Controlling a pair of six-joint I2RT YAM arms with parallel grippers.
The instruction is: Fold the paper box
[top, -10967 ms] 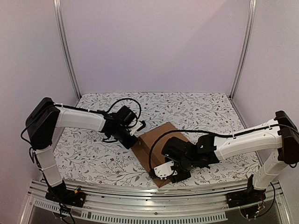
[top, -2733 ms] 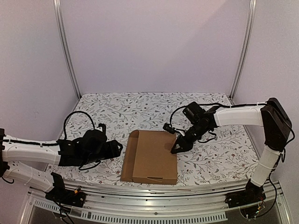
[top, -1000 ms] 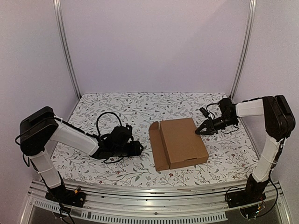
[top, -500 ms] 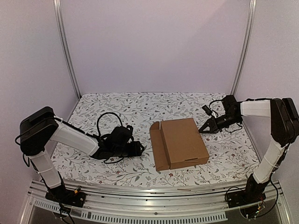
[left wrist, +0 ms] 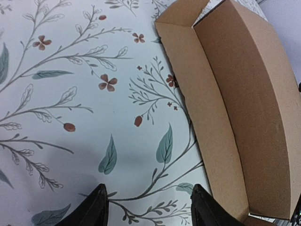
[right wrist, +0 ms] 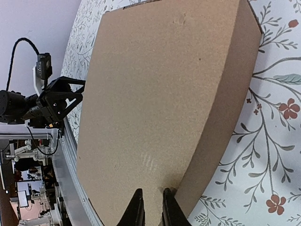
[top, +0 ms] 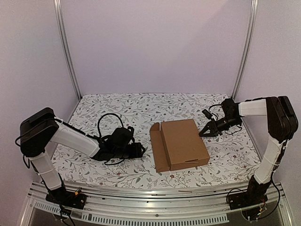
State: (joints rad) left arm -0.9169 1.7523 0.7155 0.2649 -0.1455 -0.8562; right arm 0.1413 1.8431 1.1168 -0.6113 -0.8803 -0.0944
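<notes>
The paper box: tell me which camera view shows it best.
Top external: the whole paper box lies in frame, lid down, side flap open. The left wrist view shows only that flap, a side wall and a strip of the lid; the right wrist view only the lid and one side wall, cropped.

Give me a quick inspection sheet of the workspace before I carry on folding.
Surface: floral tablecloth, lying flat.
Job's things: paper box mid-table, top panel down, left side flap not folded in.
Clutter: nothing seen.
Grippers: left gripper open, empty, low over the cloth left of the box; right gripper with jaws nearly together at the box's right edge, grip unclear.
Cables: black loops at both wrists, clear of the box.
Surroundings: lilac walls, metal posts, rail at the near edge.
</notes>
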